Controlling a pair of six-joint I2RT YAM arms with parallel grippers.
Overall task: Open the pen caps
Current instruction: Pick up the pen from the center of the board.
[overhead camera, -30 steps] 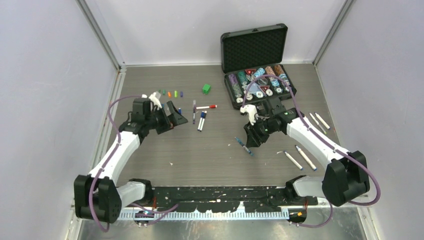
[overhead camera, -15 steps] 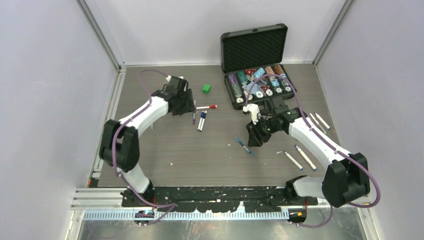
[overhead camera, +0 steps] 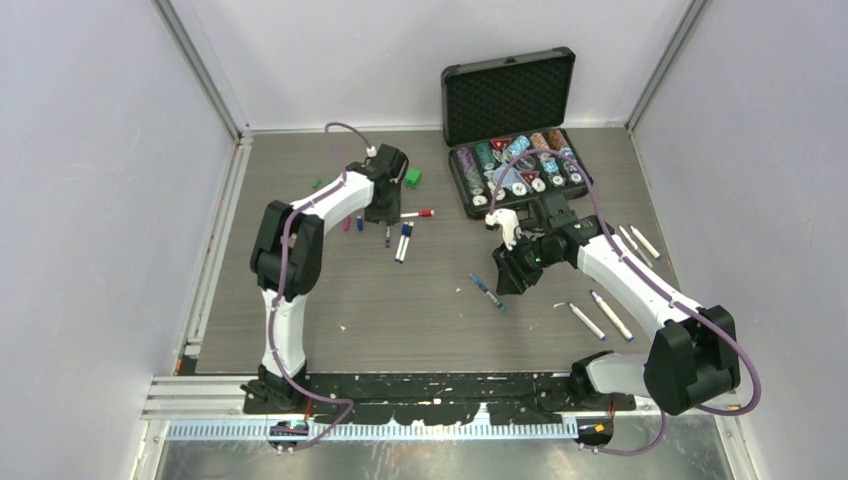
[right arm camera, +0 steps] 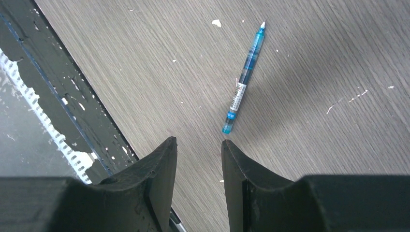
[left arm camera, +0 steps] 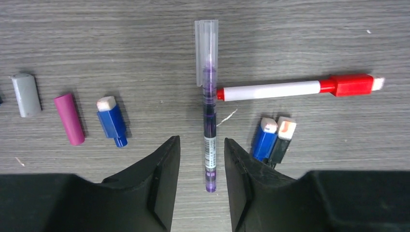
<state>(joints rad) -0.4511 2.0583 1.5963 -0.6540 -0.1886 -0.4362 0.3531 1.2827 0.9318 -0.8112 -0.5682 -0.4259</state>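
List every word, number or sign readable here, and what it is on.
None is legible.
The white label on the slim purple plastic pen: print too small to read.
The white label on the slim blue plastic pen: print too blurred.
Markings on the round multicoloured poker chips in the black hard case: too small.

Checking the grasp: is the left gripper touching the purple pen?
Apart. Left wrist view: table shows either side of the purple pen, between it and the left gripper.

Green cube (overhead camera: pixel 412 177) near chip case (overhead camera: pixel 510 100); lid open.
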